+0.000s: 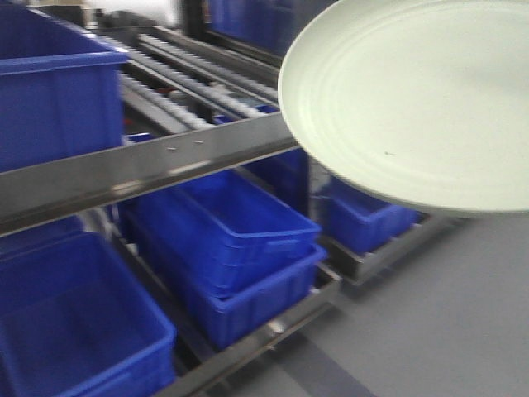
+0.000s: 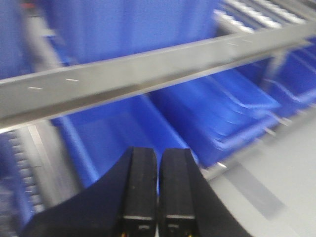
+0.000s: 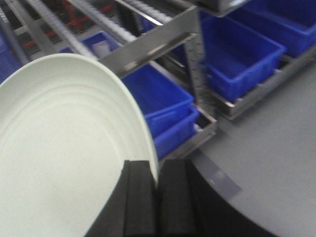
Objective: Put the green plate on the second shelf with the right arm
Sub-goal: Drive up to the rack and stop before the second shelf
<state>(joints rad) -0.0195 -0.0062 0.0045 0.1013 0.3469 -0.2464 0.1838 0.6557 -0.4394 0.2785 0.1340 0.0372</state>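
The green plate (image 1: pixel 413 99) hangs in the air at the upper right of the front view, beside the steel shelf rail (image 1: pixel 149 169). In the right wrist view the same plate (image 3: pixel 64 148) fills the left half, and my right gripper (image 3: pixel 157 170) is shut on its rim, one black finger on each side of the edge. Roller tracks of the shelf (image 3: pixel 98 22) lie behind the plate. My left gripper (image 2: pixel 158 158) shows in its wrist view with its fingers pressed together and nothing between them, held in front of the rack.
Blue bins fill the rack: a stacked pair (image 1: pixel 240 248) on the lowest level, one at the lower left (image 1: pixel 74 322), one on the upper left (image 1: pixel 50 83). A perforated steel upright (image 3: pixel 197 64) stands right of the plate. Grey floor (image 1: pixel 438 314) lies to the right.
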